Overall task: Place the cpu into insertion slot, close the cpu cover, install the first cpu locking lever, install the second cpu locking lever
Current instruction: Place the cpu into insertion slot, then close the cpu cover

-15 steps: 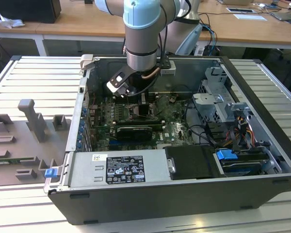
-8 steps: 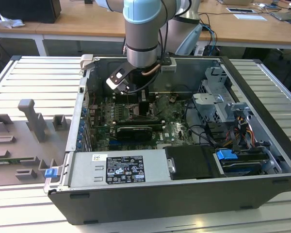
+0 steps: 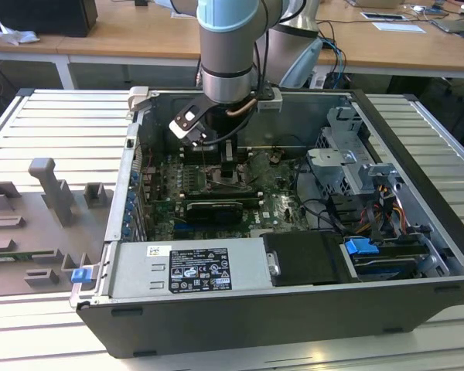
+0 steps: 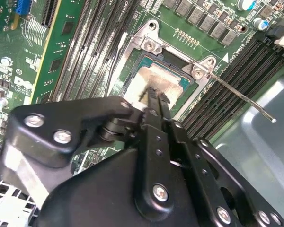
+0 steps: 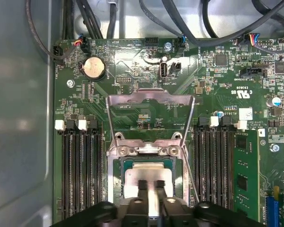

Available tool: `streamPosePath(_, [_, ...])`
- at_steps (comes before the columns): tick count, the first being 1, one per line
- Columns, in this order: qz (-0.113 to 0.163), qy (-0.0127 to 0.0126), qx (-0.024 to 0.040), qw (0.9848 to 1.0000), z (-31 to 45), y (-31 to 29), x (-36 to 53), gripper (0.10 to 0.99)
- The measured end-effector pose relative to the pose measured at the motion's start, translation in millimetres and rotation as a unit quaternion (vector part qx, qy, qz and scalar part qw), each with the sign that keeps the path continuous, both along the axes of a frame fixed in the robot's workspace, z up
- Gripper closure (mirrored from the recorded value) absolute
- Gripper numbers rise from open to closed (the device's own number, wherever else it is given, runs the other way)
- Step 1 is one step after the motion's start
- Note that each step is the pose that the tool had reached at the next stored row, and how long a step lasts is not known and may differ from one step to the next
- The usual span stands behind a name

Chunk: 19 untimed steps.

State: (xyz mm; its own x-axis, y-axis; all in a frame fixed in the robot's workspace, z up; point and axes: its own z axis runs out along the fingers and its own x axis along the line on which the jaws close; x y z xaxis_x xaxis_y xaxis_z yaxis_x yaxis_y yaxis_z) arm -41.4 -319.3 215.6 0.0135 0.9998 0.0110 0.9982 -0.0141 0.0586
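1. Position: cpu [image 5: 149, 171] lies flat inside the insertion slot [image 5: 119, 185], pale metal face up. The slot's dark border shows around the chip's visible edges in both wrist views.
2. Gripper [image 5: 151, 182] hangs directly over the cpu. The fingertips sit above the middle of its face, inside the chip's outline rather than at its edges.
3. Fingers [image 5: 142, 187]: drawn close together, with a narrow slit between them. Nothing is gripped between them. Second wrist view agrees: the two black tips [image 4: 150, 97] run side by side, pointing down at the chip [image 4: 166, 78].
4. Contact between the fingertips and the cpu face: cannot tell from either wrist view.
5. Cpu cover [image 5: 150, 96] is open. The silvery frame lies on the far side of its hinge edge from the slot, and green motherboard [image 5: 217, 94] shows through its square cut-out. It is well apart from the fingers.
6. One locking lever [image 4: 241, 98], a thin metal rod, angles out from a slot corner over the memory slots [image 4: 255, 61], not latched down.
7. Exterior view: arm [image 3: 228, 54] reaches down into the open computer case [image 3: 417, 135], over the board's middle.
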Motion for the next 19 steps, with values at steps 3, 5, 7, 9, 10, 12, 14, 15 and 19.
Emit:
streamPosePath(3, [0.0,0.0001,-0.0002,1.0,0.8,-0.1,0.0,0.98])
streamPosePath(5, [0.0,0.0,0.0,1.0,1.4,0.0,0.0,0.98])
streamPosePath(7, [0.0,0.0002,-0.0003,1.0,2.4,-0.1,0.0,0.98])
streamPosePath(9, [0.0,0.0001,-0.0001,1.0,2.5,0.0,0.0,0.98])
streamPosePath(10, [0.0,0.0002,-0.0003,1.0,2.8,-0.1,0.0,0.98])
streamPosePath(12, [0.0,0.0002,-0.0003,1.0,3.1,0.0,0.0,0.98])
streamPosePath(14, [0.0,0.0003,-0.0004,1.0,4.0,-0.1,-0.1,0.98])
streamPosePath(15, [0.0,0.0002,-0.0003,1.0,5.9,-0.1,0.0,0.98])
streamPosePath(19, [0.0,0.0002,-0.0002,1.0,14.5,-0.1,0.0,0.98])
